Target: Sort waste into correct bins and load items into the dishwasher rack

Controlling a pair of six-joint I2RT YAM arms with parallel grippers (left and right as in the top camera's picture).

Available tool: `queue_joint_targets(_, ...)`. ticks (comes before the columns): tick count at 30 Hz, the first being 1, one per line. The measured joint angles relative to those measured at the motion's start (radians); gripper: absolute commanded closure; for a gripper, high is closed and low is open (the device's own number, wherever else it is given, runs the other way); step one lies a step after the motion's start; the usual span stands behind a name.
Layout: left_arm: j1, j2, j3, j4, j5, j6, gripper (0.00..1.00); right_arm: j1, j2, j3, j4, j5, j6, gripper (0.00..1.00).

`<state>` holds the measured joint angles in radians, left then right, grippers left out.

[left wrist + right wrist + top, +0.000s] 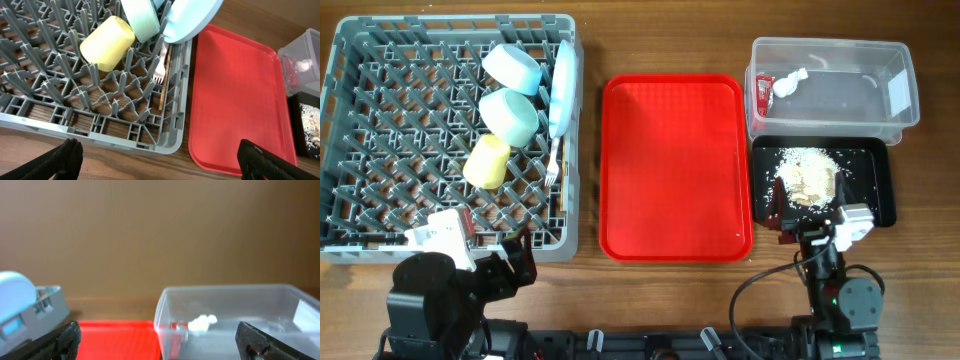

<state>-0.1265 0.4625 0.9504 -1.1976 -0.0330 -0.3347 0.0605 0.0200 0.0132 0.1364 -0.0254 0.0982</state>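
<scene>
The grey dishwasher rack (360, 150) at the left holds the light-blue bowl (511, 67), pale green bowl (510, 115), yellow-green cup (487, 161), upright light-blue plate (561, 88), white fork (553, 165) and a chopstick (165, 75). The clear tub (840, 95) holds the red wrapper (762, 93) and white napkin (787, 83). The black tray (875, 180) holds rice scraps (807, 172). My left gripper (160, 162) is open and empty at the rack's near right corner. My right gripper (157, 342) is open and empty, high over the black tray.
A large red tray (675, 165) lies between the rack and the bins. Both arm bases sit at the table's near edge. Bare wooden table (920, 280) shows around the bins.
</scene>
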Motion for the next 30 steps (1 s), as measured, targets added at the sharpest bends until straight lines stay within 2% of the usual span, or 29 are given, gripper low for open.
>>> queue_joint_targets(7, 0.0, 0.0, 0.0, 0.0, 0.0, 0.0, 0.0, 0.0, -0.002, -0.006, -0.129, -0.038, -0.003, 0.0)
queue_joint_targets(30, 0.0, 0.0, 0.0, 0.0, 0.0, 0.0, 0.0, 0.001, -0.002, -0.006, -0.134, -0.065, -0.051, 0.0)
